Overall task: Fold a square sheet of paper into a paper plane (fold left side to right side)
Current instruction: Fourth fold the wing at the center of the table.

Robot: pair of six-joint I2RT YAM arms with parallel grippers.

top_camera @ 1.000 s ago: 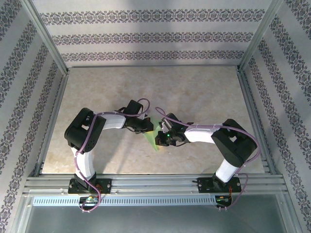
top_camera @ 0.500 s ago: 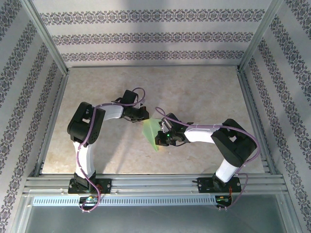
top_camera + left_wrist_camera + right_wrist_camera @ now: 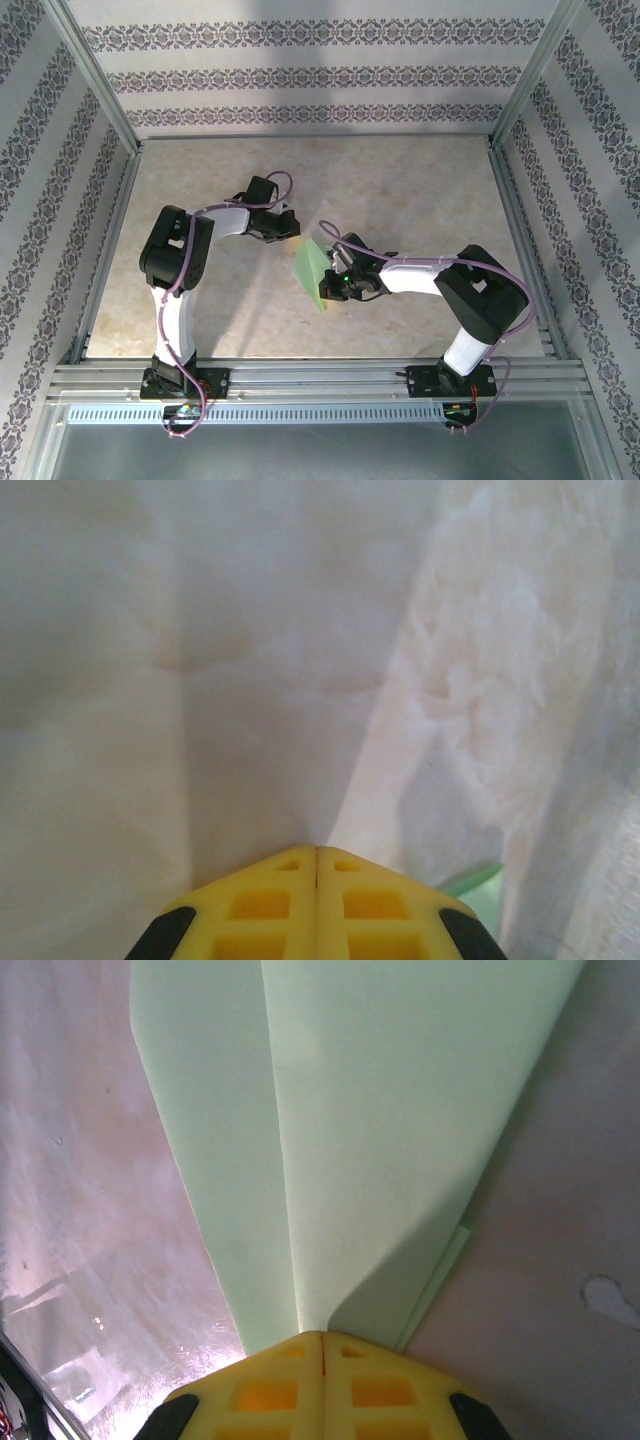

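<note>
Surroundings: pale marbled table (image 3: 400, 190), bare but for the arms and the paper. Patterned walls (image 3: 310, 75) on three sides. Metal rail (image 3: 320, 372) along the near edge, carrying both arm bases. Purple cables loop along each arm.

Left arm: elbow over the left half of the table, forearm reaching toward the middle. Left gripper (image 3: 289, 228) has its yellow tips pressed together, nothing between them; the left wrist view shows the same (image 3: 317, 852), over bare table. One green corner of the paper (image 3: 478, 882) shows low and right of those tips, near them but apart. From above, this gripper sits just left of and beyond the paper's far end. Nothing lies between the two.

Middle: paper (image 3: 311, 268) near the table's middle, somewhat closer to the near edge than the far one. Both grippers flank it.

Right arm: comes in from the right half of the table. Right gripper (image 3: 328, 274) is against the paper's right side. In the right wrist view its tips (image 3: 322, 1338) are closed, and the paper (image 3: 380, 1140) runs out from their seam, so it looks pinched at that narrow end.

Paper's look: pale green, plain, folded into a long wedge, widening away from the right gripper. One straight crease runs its length. A thin layered edge shows on its right side, above a shadow on the table.
</note>
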